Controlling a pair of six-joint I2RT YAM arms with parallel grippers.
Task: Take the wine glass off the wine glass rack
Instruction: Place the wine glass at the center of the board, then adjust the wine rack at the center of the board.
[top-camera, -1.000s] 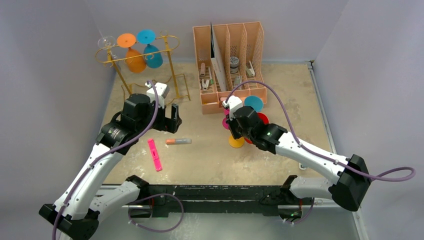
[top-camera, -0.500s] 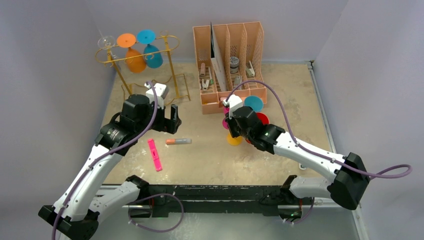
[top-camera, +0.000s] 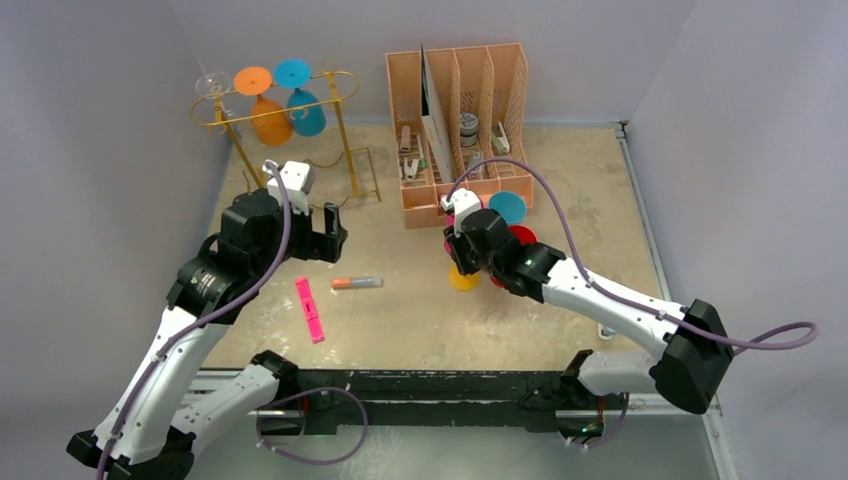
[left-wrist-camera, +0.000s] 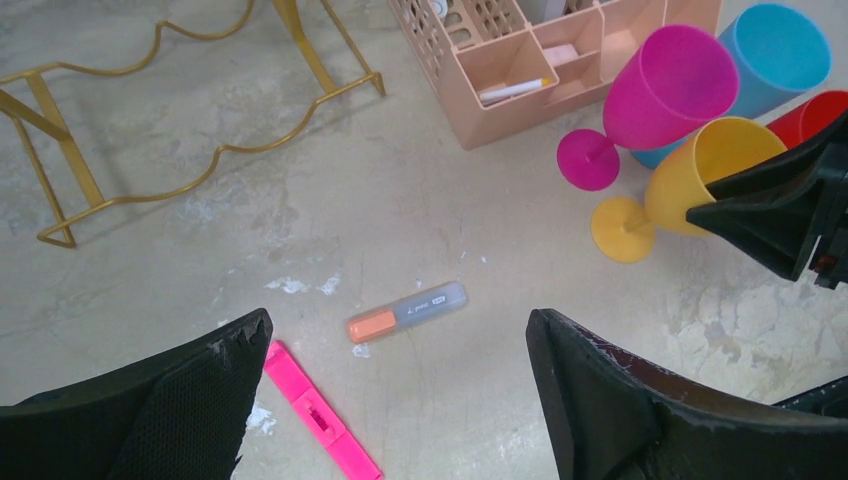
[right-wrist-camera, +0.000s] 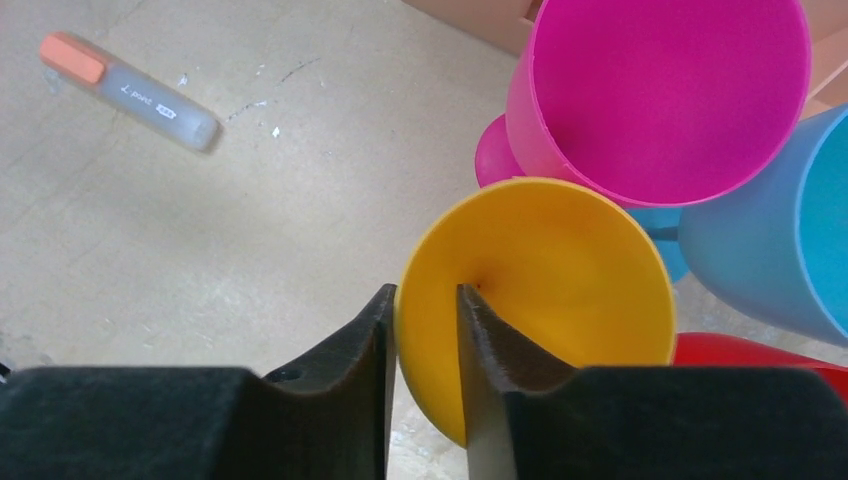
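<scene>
Your right gripper (right-wrist-camera: 425, 300) is letting go of the yellow wine glass (right-wrist-camera: 560, 290), already off the wine glass rack (top-camera: 347, 145); your left gripper (left-wrist-camera: 398, 340) gapes empty; three hanging glasses (top-camera: 270, 118) remain to take.

wine glass rack (left-wrist-camera: 60, 140), 11 o'clock: thin gold wire, glossy metal. yellow wine glass (right-wrist-camera: 560, 290): smooth, matt plastic. peach organiser (top-camera: 505, 80), 12 o'clock: perforated plastic. table (left-wrist-camera: 420, 180): matt, mottled, scuffed white.

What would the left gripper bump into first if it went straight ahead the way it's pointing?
Probably the right end of the wine glass rack: the open left gripper points more forward than down. Otherwise it would meet the back wall behind it. Depth is hard to judge.
</scene>
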